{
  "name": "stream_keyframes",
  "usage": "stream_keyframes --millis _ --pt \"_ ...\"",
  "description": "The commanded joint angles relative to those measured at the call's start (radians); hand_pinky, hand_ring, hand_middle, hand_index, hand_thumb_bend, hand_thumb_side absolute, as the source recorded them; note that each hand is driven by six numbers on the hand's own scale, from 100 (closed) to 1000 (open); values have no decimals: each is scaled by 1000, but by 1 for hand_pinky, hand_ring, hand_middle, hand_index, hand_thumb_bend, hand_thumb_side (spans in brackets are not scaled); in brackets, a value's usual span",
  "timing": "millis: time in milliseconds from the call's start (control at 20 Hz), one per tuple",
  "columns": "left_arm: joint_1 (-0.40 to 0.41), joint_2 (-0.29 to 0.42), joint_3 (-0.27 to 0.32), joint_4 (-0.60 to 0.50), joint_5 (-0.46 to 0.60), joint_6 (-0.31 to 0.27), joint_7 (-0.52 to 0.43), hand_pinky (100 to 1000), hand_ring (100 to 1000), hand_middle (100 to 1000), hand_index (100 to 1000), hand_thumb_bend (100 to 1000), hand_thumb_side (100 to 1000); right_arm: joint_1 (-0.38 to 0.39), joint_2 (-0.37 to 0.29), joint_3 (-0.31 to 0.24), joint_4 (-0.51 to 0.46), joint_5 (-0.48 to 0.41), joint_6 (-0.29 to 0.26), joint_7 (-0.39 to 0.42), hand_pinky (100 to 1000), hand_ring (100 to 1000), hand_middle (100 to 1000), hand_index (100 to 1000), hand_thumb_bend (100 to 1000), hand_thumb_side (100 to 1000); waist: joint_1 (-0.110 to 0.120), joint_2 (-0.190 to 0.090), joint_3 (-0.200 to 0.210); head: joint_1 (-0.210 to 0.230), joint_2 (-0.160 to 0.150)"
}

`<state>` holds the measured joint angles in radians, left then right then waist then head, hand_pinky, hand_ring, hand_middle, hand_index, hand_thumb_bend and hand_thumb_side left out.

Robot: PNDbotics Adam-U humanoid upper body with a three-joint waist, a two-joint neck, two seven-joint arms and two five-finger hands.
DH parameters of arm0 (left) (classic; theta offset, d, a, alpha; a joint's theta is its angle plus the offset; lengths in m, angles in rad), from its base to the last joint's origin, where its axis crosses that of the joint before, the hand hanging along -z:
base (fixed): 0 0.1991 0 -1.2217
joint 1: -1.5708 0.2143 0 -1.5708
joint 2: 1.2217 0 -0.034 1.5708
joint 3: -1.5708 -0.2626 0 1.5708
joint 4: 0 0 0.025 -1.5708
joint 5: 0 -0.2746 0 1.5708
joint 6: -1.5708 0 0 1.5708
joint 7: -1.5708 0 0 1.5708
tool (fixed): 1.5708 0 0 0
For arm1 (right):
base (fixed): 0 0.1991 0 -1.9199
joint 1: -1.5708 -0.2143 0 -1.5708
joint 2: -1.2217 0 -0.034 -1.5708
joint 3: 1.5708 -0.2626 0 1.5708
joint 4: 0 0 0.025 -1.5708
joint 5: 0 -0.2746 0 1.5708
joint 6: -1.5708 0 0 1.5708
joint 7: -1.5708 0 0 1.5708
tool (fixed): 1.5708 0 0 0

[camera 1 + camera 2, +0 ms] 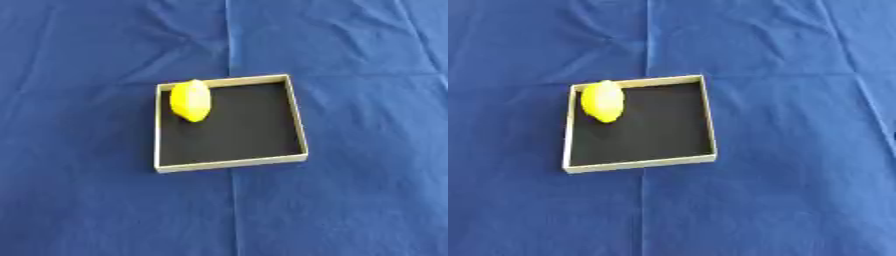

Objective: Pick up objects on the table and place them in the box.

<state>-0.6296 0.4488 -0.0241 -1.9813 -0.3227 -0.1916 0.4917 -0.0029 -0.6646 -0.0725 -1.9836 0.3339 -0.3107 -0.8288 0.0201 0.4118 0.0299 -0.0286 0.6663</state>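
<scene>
Yellow and oval, the lemon (190, 100) is lying inside the box (300, 125), tucked into its far left corner with its long axis running near to far, touching or just beside the left wall. The blue cloth (367, 200) is showing nothing else to pick. Neither hand is appearing in either view, so their state cannot be told, nor which arm sits nearer. The task is looking finished.
</scene>
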Motion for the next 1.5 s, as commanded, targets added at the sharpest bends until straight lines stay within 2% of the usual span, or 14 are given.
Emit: stream_keyframes --millis 50,150,200,350,550,800,1200,1250,1300,1400,1450,1500 --pt "-10 33 -29 -19 35 28 -108 916 879 640 694 100 605 -5 -18 -6 -16 3 -12 -5 780 928 798 893 147 421 -2 -27 -6 10 -15" --pt "-12 40 -62 -19 18 53 -205 896 854 605 663 100 672 -2 -16 -7 -16 4 -9 -8 780 930 798 894 146 424 0 -24 -10 13 -29" --pt "-13 44 -85 -19 -1 67 -260 887 848 596 652 100 672 -2 -15 -7 -16 4 -7 -9 780 931 798 894 145 426 2 -22 -12 14 -31" --pt "-6 54 -160 -19 -79 109 -432 865 839 579 640 100 599 -5 -9 0 -16 5 0 -6 780 934 798 895 144 431 9 -12 -17 13 -28" --pt "0 49 -241 6 -187 153 -586 848 834 572 648 100 501 -14 -3 9 -16 9 8 0 780 937 797 896 140 437 16 3 -22 14 -19" --pt "1 34 -308 67 -273 173 -683 846 835 573 658 100 439 -20 4 19 -16 19 13 3 780 938 797 896 139 441 20 19 -27 12 -20" --pt "-7 3 -360 150 -340 175 -732 849 840 578 670 100 395 -22 14 28 -16 25 21 5 780 940 800 896 138 446 19 28 -28 14 -20" --pt "-8 2 -361 153 -343 173 -732 855 863 610 720 100 350 -22 14 28 -16 25 21 5 780 941 799 895 136 450 18 28 -28 15 -20" --pt "-11 -3 -372 165 -351 172 -738 857 869 619 735 100 350 -21 17 30 -16 25 23 7 780 941 799 895 136 451 17 30 -31 17 -19" --pt "-22 -17 -385 200 -375 166 -761 876 927 698 822 100 417 -20 22 34 -16 26 26 10 779 941 799 895 134 454 16 32 -32 18 -18" --pt "-25 -22 -386 211 -390 162 -771 876 927 698 822 100 417 -19 24 36 -16 28 27 12 779 941 799 895 134 454 15 32 -32 19 -18" --pt "-28 -24 -384 220 -406 161 -777 932 1000 806 927 100 670 -17 25 38 -16 29 28 13 779 941 798 894 134 456 15 33 -31 18 -19"
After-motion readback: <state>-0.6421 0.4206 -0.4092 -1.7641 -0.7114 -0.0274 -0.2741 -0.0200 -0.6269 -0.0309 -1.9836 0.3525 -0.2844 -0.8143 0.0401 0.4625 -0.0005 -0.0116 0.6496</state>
